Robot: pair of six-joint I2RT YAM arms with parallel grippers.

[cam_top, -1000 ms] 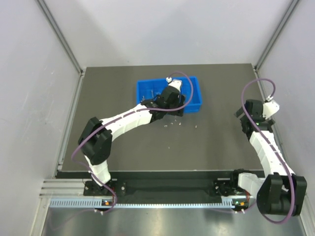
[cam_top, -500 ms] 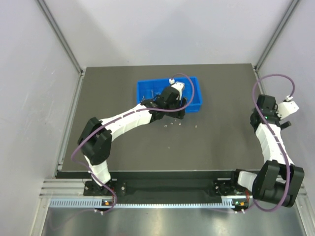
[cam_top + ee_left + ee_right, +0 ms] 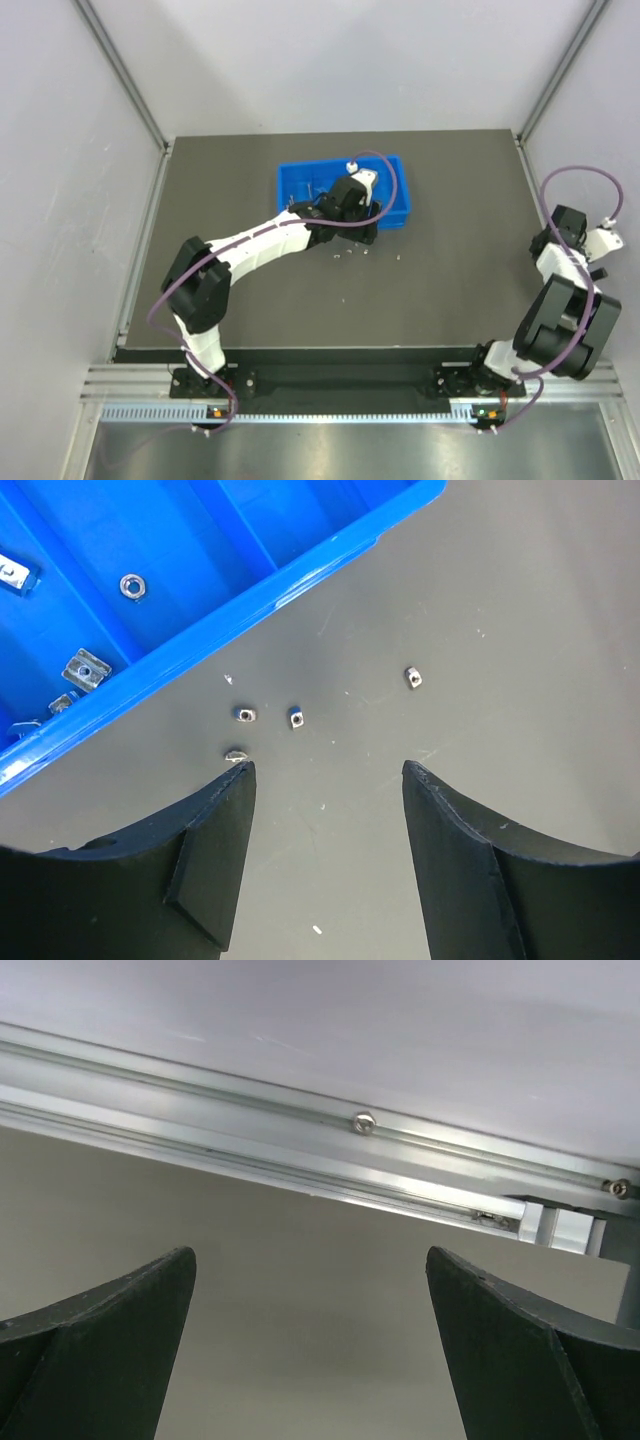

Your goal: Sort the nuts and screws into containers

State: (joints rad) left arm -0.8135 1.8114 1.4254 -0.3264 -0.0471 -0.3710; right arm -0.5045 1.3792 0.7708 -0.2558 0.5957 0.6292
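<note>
The blue tray (image 3: pixel 300 182) with its containers (image 3: pixel 250 525) lies at the back middle of the table. One compartment holds a ring nut (image 3: pixel 130 583), and the next one holds blocky nuts (image 3: pixel 87 670). My left gripper (image 3: pixel 328 768) hangs open over the dark table just in front of the tray's near wall (image 3: pixel 300 575). Small silvery nuts (image 3: pixel 245 714) (image 3: pixel 296 717) (image 3: pixel 413 677) lie loose ahead of its fingertips, and one (image 3: pixel 236 754) sits right at the left fingertip. I can make out a few screws in the left part of the tray. My right gripper (image 3: pixel 310 1255) is open and empty at the table's right edge (image 3: pixel 590 245).
More tiny silvery bits (image 3: pixel 347 297) lie on the table nearer the arms. An aluminium rail (image 3: pixel 300 1150) and the grey side wall fill the right wrist view. Walls enclose the table on the left, back and right.
The right arm has swung outward and folded back to the table's right edge, facing the side wall. The left gripper has stayed by the tray's front wall, jaws slightly narrower.
</note>
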